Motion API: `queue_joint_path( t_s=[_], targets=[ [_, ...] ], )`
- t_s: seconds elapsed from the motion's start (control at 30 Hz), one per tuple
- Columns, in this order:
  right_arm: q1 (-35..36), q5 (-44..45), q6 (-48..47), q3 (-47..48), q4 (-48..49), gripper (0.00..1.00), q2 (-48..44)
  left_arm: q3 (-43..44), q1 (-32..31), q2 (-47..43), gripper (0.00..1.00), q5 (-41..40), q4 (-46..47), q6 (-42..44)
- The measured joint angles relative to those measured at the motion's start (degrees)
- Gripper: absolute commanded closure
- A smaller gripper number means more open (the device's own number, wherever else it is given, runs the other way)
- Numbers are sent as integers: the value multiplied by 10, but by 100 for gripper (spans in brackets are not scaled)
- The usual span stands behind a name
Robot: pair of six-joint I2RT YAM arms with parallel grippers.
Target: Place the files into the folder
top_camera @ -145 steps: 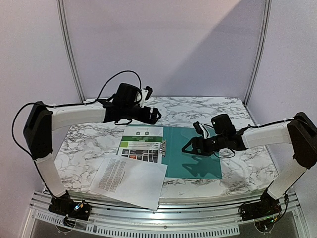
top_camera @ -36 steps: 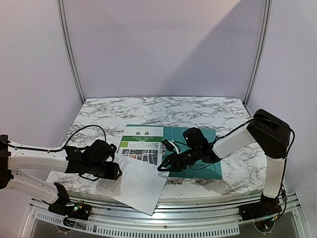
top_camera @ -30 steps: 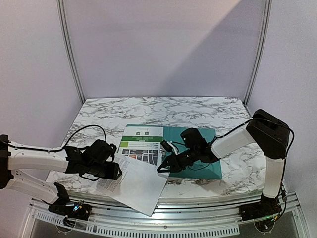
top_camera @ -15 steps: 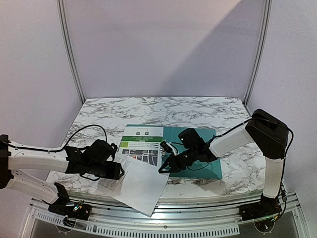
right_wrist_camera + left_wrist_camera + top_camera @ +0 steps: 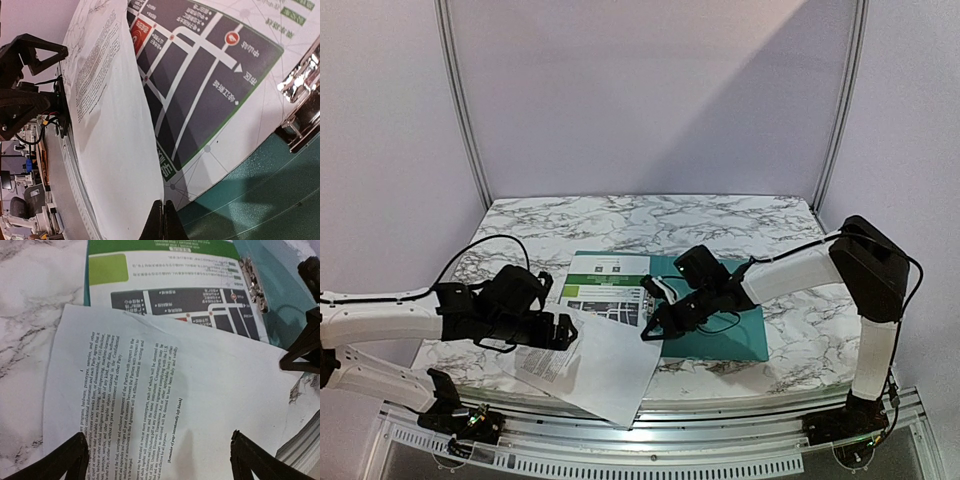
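Observation:
The white text sheet (image 5: 595,365) lies at the table's front, overhanging the near edge. My right gripper (image 5: 648,330) is shut on its right corner (image 5: 163,212), which is raised a little over the green map sheet (image 5: 605,290). That map sheet rests on the left half of the open teal folder (image 5: 720,330), beside the metal clip (image 5: 650,297). Over the white sheet's (image 5: 200,390) left part hovers my left gripper (image 5: 157,450), wide open, with nothing between its fingers. The white sheet's (image 5: 110,140) top edge overlaps the map sheet (image 5: 175,290).
The marble table (image 5: 620,215) ends in front at a metal rail (image 5: 650,440). White booth walls with two upright poles (image 5: 460,100) close in the back. The right arm reaches across the folder (image 5: 250,210) from the right.
My left gripper has moved down and toward the front, and is wide open over the white sheet. My right gripper has shut on the sheet's right corner and lifted it a little.

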Motion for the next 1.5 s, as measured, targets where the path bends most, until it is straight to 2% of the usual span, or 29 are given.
queue_joint_path(
  t_s=[0.33, 0.63, 0.9, 1.13, 1.5],
  targets=[
    [7, 54, -66, 59, -104, 100, -49, 50, 0, -59, 5, -50, -23, 18],
    [7, 104, -93, 89, -157, 100, -98, 53, 0, -85, 7, -72, 5, 39],
    [7, 181, -113, 112, -193, 100, -134, 53, 0, -79, 6, -71, 79, 57],
    [1, 240, -121, 113, -213, 100, -153, 52, 0, -38, 7, -53, 154, 54],
    [-23, 283, -119, 136, -235, 100, -167, 41, 0, 17, 11, 16, 321, -4]
  ],
)
